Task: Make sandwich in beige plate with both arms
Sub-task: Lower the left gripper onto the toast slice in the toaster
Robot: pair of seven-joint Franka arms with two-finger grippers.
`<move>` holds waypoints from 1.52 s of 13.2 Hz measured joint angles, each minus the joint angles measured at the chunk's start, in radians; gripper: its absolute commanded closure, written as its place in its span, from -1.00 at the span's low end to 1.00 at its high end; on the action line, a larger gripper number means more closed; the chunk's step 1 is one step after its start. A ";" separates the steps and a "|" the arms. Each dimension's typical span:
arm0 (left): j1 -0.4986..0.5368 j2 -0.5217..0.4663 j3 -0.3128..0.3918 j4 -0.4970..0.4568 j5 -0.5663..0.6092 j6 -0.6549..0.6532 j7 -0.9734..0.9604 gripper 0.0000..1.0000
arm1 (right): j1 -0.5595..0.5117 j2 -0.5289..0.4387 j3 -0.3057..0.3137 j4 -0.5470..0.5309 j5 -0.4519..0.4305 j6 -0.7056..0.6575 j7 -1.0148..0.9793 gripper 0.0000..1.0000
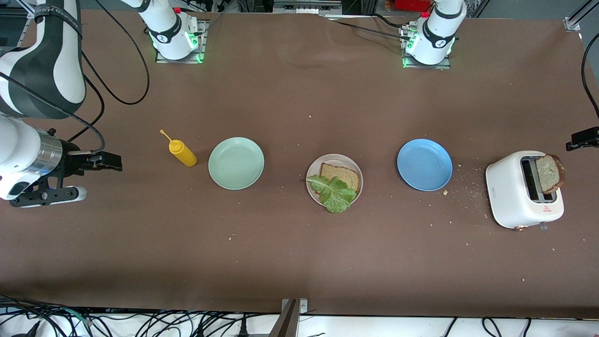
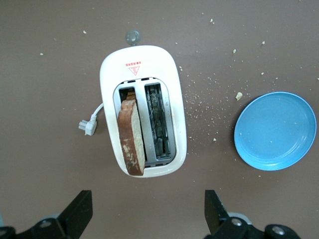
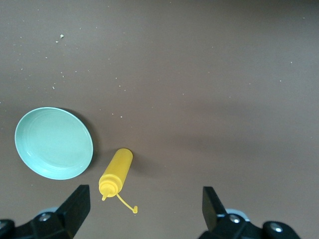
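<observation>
The left gripper [image 2: 144,211] is held spread and empty over the table beside the white toaster [image 2: 143,110], where one bread slice [image 2: 132,137] stands in a slot. The right gripper [image 3: 144,209] is likewise spread, above the yellow squeeze bottle [image 3: 115,173]. On the beige plate [image 1: 355,167], between the mint-green plate [image 1: 236,163] and the blue plate [image 1: 424,164], a second slice [image 1: 345,175] is partly covered by lettuce [image 1: 334,193].

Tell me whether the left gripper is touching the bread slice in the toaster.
Apart. The left wrist view shows the left gripper open, with bare table between its fingertips and the bread slice standing in the toaster.
</observation>
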 measured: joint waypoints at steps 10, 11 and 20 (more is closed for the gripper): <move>0.034 0.040 0.000 0.000 -0.006 0.050 0.011 -0.95 | -0.001 0.000 0.000 0.000 0.000 0.000 0.000 -1.00; 0.033 0.042 -0.001 0.000 -0.006 0.051 0.011 -0.95 | -0.001 0.000 0.000 0.000 0.000 0.000 0.000 -1.00; 0.055 0.130 0.003 -0.010 -0.006 0.160 -0.005 -0.92 | -0.001 0.000 0.000 0.000 0.000 0.000 0.000 -1.00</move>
